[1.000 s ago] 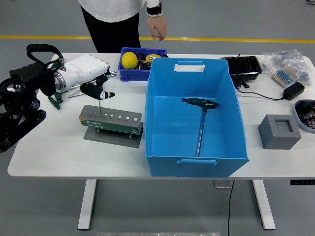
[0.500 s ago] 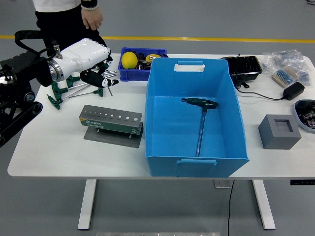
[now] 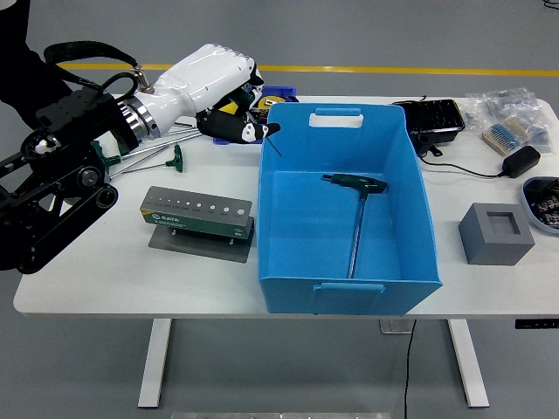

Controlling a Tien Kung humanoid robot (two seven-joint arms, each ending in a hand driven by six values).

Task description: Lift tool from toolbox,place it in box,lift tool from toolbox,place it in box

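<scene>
One tool (image 3: 356,223) already lying in blue box (image 3: 348,209); left hand (image 3: 229,118) clenching second tool (image 3: 272,140), shaft slanting down-right over box's left rim; right hand unseen; toolbox (image 3: 196,212) sitting left on worktop (image 3: 131,279).

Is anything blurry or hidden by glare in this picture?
Head view: even light, soft shadows, no strong glare on the white table; the blue box and T-handle tool inside look sharp; the left hand is slightly soft, its thin tool hard to see.

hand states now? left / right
Left hand: closed on a thin dark tool, held at the left rim of the large blue plastic box.
Right hand: not in view.
</scene>
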